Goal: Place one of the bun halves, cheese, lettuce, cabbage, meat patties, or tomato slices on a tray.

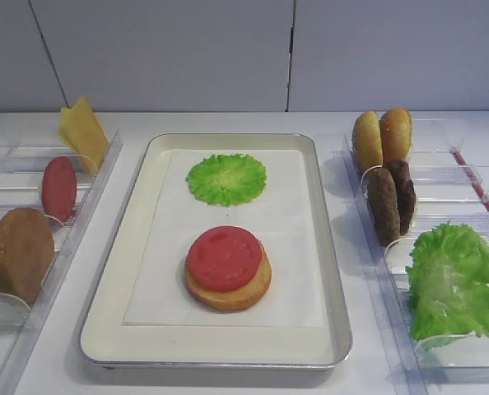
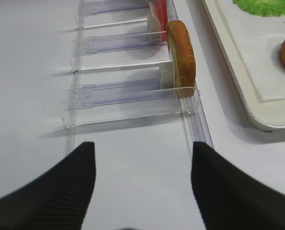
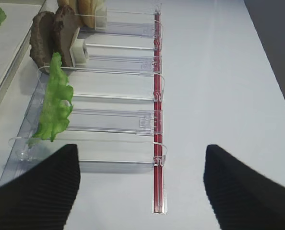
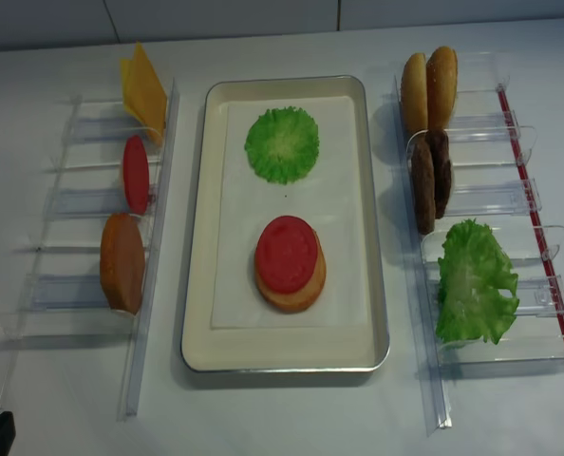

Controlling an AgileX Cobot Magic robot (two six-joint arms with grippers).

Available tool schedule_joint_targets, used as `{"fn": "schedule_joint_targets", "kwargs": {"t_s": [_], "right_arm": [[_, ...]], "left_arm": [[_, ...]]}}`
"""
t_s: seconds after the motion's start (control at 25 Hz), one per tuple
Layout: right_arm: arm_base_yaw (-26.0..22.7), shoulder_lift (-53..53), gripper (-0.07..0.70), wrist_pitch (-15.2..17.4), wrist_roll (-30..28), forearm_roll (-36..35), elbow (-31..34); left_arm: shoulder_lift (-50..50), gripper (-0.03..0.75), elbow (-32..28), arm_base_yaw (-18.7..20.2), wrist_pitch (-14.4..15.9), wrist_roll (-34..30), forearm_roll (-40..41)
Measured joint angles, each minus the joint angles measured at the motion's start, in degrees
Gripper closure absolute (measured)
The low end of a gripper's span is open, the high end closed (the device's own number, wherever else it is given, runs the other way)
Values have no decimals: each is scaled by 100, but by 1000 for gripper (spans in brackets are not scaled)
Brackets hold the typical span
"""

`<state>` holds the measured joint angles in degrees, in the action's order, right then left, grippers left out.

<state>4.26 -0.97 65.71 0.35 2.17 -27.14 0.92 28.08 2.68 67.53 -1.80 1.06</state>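
The silver tray (image 1: 327, 247) holds a tomato slice (image 1: 224, 257) lying on a bun half (image 1: 228, 295), and a flat round green leaf (image 1: 226, 178) behind them. In the left rack stand cheese (image 1: 83, 132), a tomato slice (image 1: 58, 188) and a bun half (image 1: 19, 251). The right rack carries two bun halves (image 1: 380, 136), meat patties (image 1: 391, 197) and frilly lettuce (image 1: 454, 280). My left gripper (image 2: 142, 158) is open and empty over the table, short of the rack's bun half (image 2: 181, 57). My right gripper (image 3: 141, 158) is open and empty near the lettuce (image 3: 56, 103).
Clear plastic racks (image 4: 73, 199) (image 4: 491, 199) flank the tray on both sides. A red strip (image 3: 157, 120) runs along the right rack's outer edge. Bare white table lies under both grippers. A grey wall (image 1: 228, 49) closes the back.
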Motion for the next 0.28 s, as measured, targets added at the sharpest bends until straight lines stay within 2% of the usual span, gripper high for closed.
{"fn": "schedule_joint_targets", "kwargs": {"t_s": [0.28], "right_arm": [[0, 0, 80, 0, 0, 0, 0]], "left_arm": [[0, 296, 0, 0, 0, 0, 0]]}}
